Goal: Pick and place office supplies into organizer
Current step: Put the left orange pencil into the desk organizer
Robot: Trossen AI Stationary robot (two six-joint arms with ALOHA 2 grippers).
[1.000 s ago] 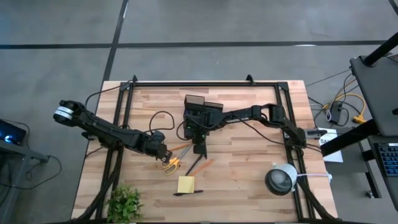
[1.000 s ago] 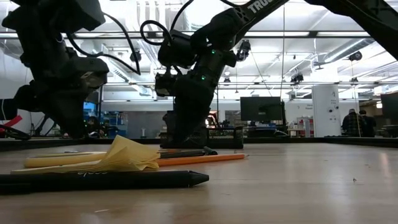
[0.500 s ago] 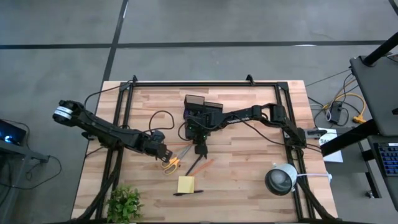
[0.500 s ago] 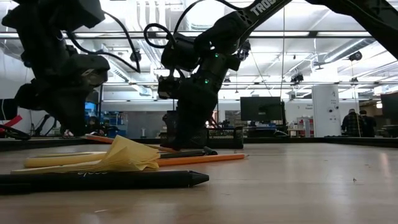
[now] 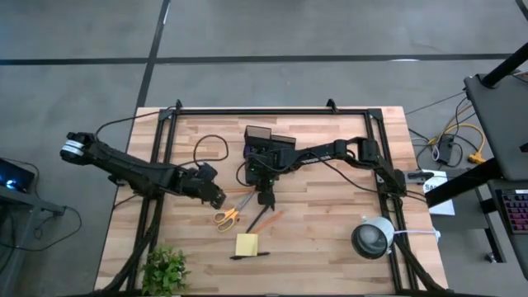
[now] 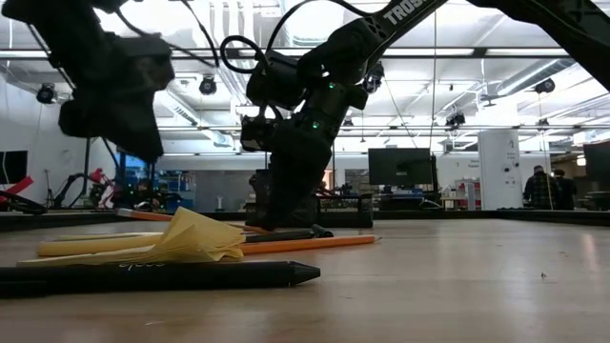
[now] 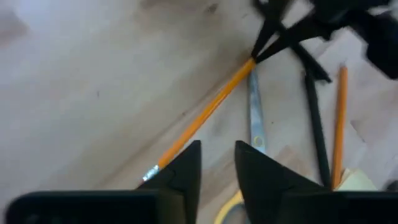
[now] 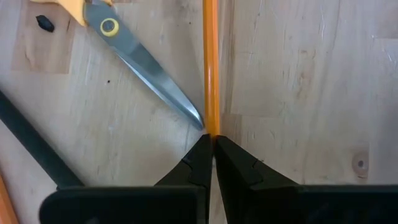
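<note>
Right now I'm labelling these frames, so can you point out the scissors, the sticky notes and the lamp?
scissors (image 5: 225, 219): high view, on the yellow handles.
sticky notes (image 5: 246, 245): high view, middle of the yellow pad.
lamp (image 5: 373, 238): high view, on the round grey-white head.

- From overhead, you are looking straight down on the whole table (image 5: 330, 239) and both arms.
- Level with the tabletop, you are looking across it into the room, close behind a black pen (image 6: 162, 276).
- Each wrist camera is looking closely past its own fingertips.
- Both are sharing the orange pencil (image 7: 205, 118) (image 8: 211, 62) ahead of those tips, and the scissors (image 8: 143, 68).
</note>
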